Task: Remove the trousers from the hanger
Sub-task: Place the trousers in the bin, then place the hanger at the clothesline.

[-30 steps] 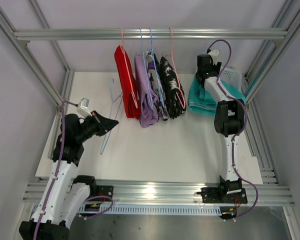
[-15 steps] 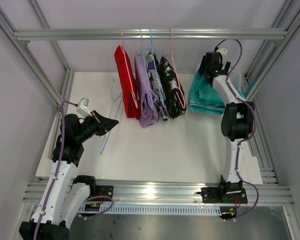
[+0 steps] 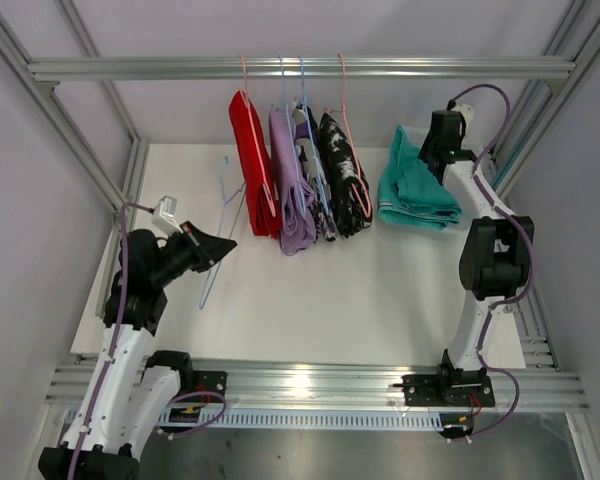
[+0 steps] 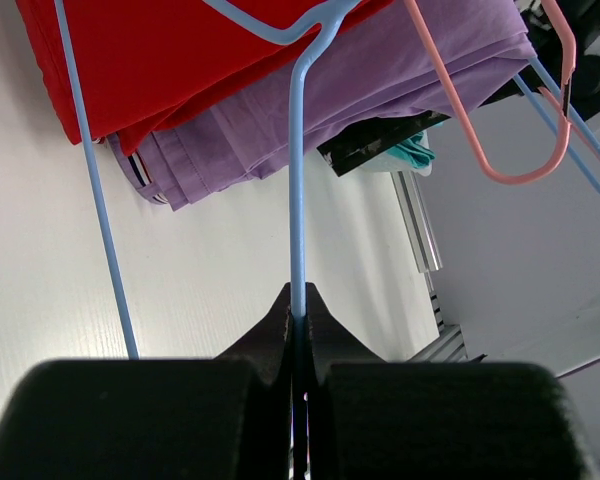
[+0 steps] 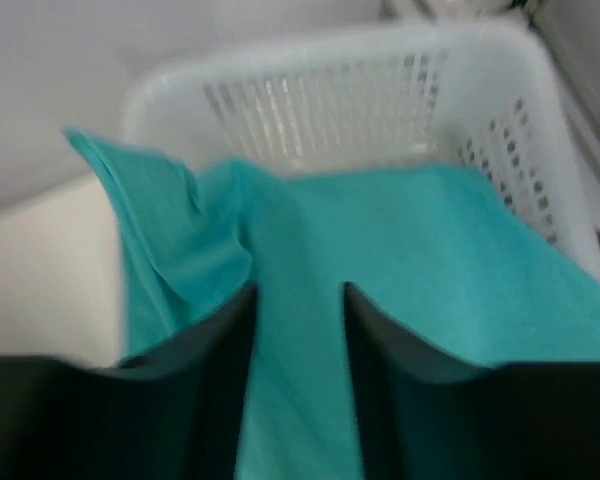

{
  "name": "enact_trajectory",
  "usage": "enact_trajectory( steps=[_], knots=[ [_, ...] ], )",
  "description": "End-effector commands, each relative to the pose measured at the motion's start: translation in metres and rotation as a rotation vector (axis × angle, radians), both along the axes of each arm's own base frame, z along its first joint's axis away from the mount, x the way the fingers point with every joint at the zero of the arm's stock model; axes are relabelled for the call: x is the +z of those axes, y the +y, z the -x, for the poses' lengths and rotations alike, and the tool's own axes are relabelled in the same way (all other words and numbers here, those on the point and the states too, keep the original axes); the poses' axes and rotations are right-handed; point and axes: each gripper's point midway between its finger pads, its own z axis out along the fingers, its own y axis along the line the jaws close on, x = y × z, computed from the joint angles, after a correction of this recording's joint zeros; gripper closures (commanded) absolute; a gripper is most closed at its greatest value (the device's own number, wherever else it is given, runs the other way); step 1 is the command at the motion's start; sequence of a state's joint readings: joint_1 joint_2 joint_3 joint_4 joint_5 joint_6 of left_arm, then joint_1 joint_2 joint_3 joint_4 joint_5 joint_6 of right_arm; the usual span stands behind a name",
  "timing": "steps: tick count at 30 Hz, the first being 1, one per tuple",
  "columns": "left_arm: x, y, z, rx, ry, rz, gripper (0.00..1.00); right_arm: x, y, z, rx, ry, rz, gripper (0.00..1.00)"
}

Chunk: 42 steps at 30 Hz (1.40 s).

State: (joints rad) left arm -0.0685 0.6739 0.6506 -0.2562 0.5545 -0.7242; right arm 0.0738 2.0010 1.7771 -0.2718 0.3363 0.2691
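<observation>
Left gripper (image 4: 297,308) is clamped on a thin blue wire hanger (image 4: 296,190) at frame centre; right gripper (image 5: 298,310) is open a little over folded teal cloth trousers (image 5: 450,260).

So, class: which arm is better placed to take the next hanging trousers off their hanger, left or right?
Right, probably. The right claw is open over the teal trousers, to the right of the black-and-white trousers. The left claw is shut on an empty blue hanger.
</observation>
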Motion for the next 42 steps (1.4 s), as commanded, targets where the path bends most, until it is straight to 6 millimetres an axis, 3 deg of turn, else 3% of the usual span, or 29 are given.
enact_trajectory(
  steps=[1,2,4,5,7,9,13,14,18,19,20,23,26,32,33,36,42],
  knots=[
    [0.013,-0.004,0.002,-0.032,-0.073,-0.004,1.00,0.000,0.007,0.012,0.014,-0.024,-0.040,0.64],
    [0.014,-0.004,0.001,-0.032,-0.074,-0.004,1.00,-0.017,0.006,0.022,0.007,0.007,-0.051,0.74],
    [0.013,-0.004,0.001,-0.030,-0.074,-0.004,1.00,-0.033,0.008,0.030,0.009,0.023,-0.066,0.80],
    [0.013,-0.004,0.001,-0.030,-0.073,-0.003,1.00,-0.058,0.010,0.041,0.013,0.070,-0.080,0.81],
    [0.011,-0.004,0.002,-0.029,-0.070,-0.003,1.00,-0.081,0.013,0.047,0.020,0.103,-0.089,0.82],
    [0.012,-0.003,0.001,-0.024,-0.073,-0.006,1.00,-0.118,0.015,0.058,0.021,0.173,-0.100,0.82],
    [0.011,-0.001,0.000,-0.015,-0.072,-0.016,1.00,-0.150,0.019,0.066,0.036,0.256,-0.130,0.85],
    [0.012,-0.001,0.000,-0.012,-0.075,-0.018,1.00,-0.148,0.018,0.065,0.032,0.253,-0.129,0.84],
    [0.013,-0.001,0.001,-0.007,-0.083,-0.029,1.00,-0.103,0.022,0.057,0.052,0.213,-0.150,0.78],
    [0.013,0.000,0.001,-0.003,-0.084,-0.031,1.00,-0.076,0.025,0.049,0.065,0.162,-0.158,0.76],
    [0.014,0.000,0.000,-0.001,-0.088,-0.032,1.00,-0.064,0.026,0.048,0.070,0.146,-0.162,0.71],
    [0.019,0.002,0.001,0.005,-0.110,-0.045,1.00,-0.026,0.028,0.050,0.090,0.098,-0.170,0.58],
    [0.030,0.007,0.000,0.027,-0.145,-0.085,1.00,-0.008,0.034,0.062,0.119,0.076,-0.188,0.50],
    [0.047,0.016,0.002,0.072,-0.201,-0.169,1.00,0.008,0.060,0.099,0.231,0.038,-0.268,0.42],
    [0.050,0.018,0.002,0.080,-0.201,-0.173,1.00,0.013,0.076,0.115,0.291,0.024,-0.296,0.42],
    [0.059,0.024,0.004,0.109,-0.229,-0.201,1.00,0.019,0.099,0.147,0.354,-0.004,-0.311,0.41],
    [0.081,0.038,-0.002,0.185,-0.275,-0.240,1.00,0.018,0.127,0.194,0.426,-0.009,-0.289,0.38]
  ],
)
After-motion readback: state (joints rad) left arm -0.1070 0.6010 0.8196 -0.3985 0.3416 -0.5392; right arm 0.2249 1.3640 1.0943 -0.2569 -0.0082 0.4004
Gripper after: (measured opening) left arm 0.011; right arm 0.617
